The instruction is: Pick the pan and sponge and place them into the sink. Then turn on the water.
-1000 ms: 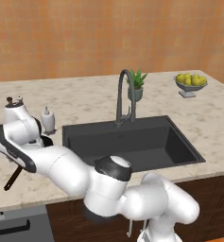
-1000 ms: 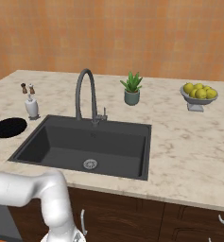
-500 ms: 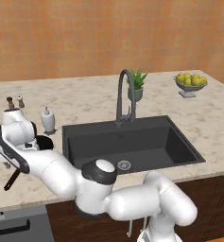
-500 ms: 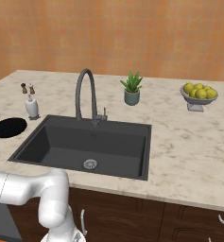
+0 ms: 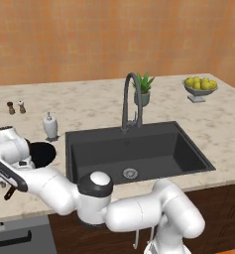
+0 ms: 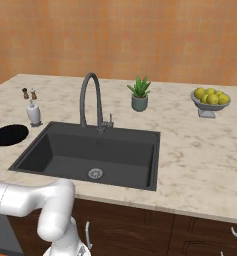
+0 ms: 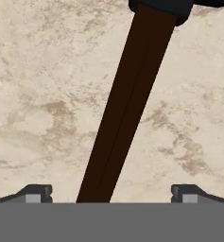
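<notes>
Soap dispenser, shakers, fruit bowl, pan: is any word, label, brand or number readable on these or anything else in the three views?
No readable text anywhere.
Soap dispenser: plain white, no label.
Salt and pepper shakers: too small to show any marking.
Fruit bowl and potted plant: unmarked.
Pan and its handle: plain dark surfaces, no brand.
Sink and faucet: no signs.

Evenly and softly lit throughout, with no glare or strong highlights. Rendered, slightly soft and low in detail in both base views. Only faint shadow inside the sink (image 5: 134, 154) and beneath the pan (image 6: 10, 135). Close-up of the counter (image 7: 42, 94) coarse and blurry, marbling smeared. No edge distortion.
</notes>
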